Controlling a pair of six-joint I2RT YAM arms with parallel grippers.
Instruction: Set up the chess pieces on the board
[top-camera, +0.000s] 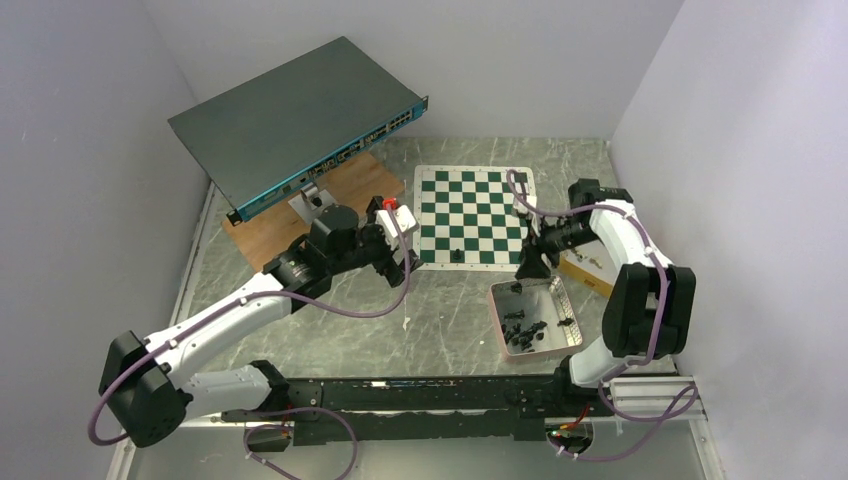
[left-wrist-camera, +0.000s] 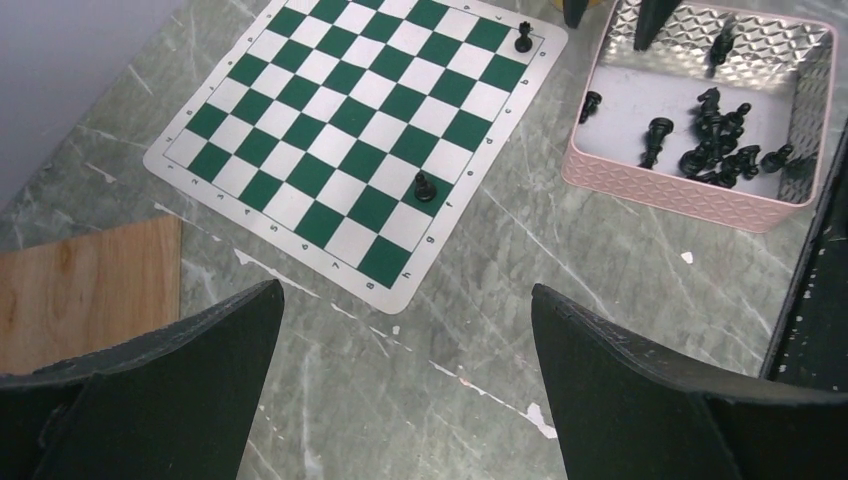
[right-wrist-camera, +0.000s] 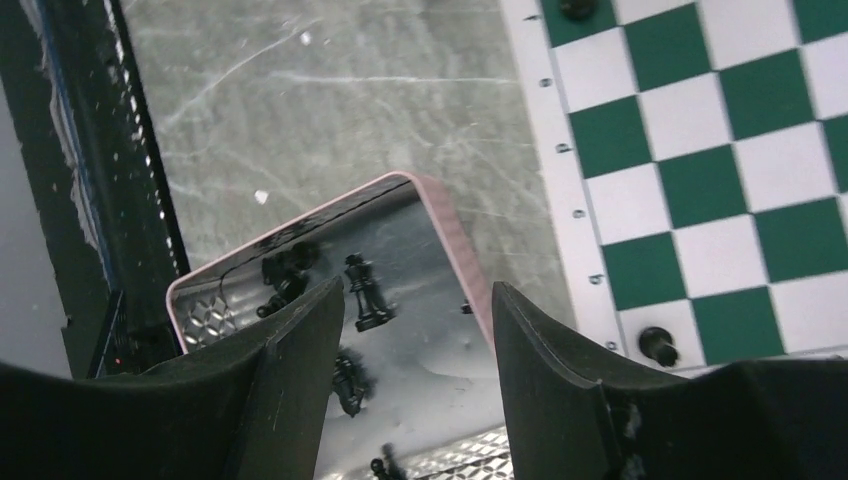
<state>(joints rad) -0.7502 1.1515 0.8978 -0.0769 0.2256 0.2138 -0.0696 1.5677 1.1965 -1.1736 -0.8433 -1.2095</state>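
The green-and-white board (top-camera: 470, 190) lies at the back middle of the table. Two black chess pieces stand on its near row: one (top-camera: 457, 255) (left-wrist-camera: 424, 186) a few squares in, one (left-wrist-camera: 523, 38) (right-wrist-camera: 657, 345) on the corner square beside the tray. Several more pieces (left-wrist-camera: 715, 140) (right-wrist-camera: 365, 292) lie in the pink-rimmed tray (top-camera: 497, 318). My right gripper (right-wrist-camera: 416, 290) (top-camera: 528, 265) hangs open over the tray's far end, with nothing between its fingers. My left gripper (left-wrist-camera: 405, 288) (top-camera: 403, 262) is wide open over bare table off the board's near left corner.
A network switch (top-camera: 300, 125) leans on a wooden board (top-camera: 300, 215) at the back left. A small yellowish box (top-camera: 590, 268) sits right of the chess board, behind the right arm. A black rail (top-camera: 430, 390) runs along the near edge. Walls close in both sides.
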